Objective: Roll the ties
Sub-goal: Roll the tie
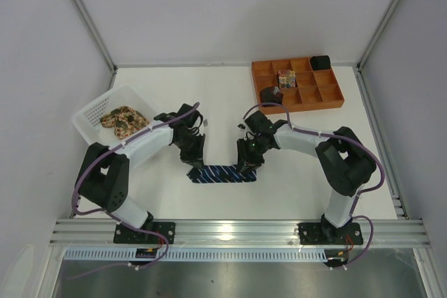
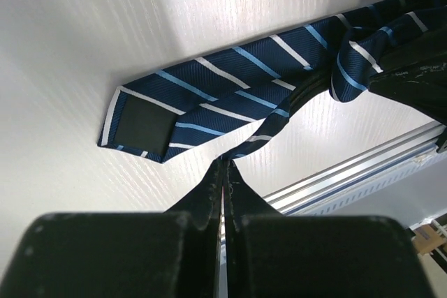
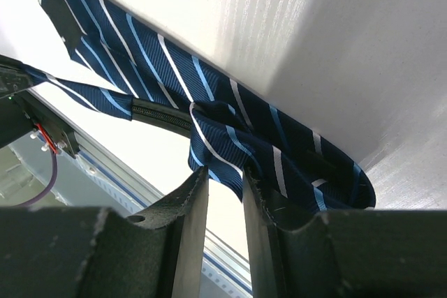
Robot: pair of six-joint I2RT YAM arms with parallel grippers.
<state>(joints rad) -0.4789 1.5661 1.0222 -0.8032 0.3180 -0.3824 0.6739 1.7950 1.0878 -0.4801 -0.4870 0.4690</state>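
The navy tie point(image 1: 220, 174) is lying folded on the table point(image 1: 300, 151) in the lower middle of the overhead view, stretching between the two grippers. The left gripper point(image 1: 193, 163) is holding up a narrow strip at the tie's left end. Its fingers point(image 2: 202, 200) are squeezing fully together and pinching the narrow strip of fabric. The right gripper point(image 1: 246, 165) is standing at the tie's right end, its jaws narrow and clamping a bunched fold of the striped cloth. The tan tie point(image 1: 123, 119) is sitting crumpled in the basket point(image 1: 87, 113) at the upper left. The tray point(image 1: 335, 93) is resting at the upper right, well apart from the arms.
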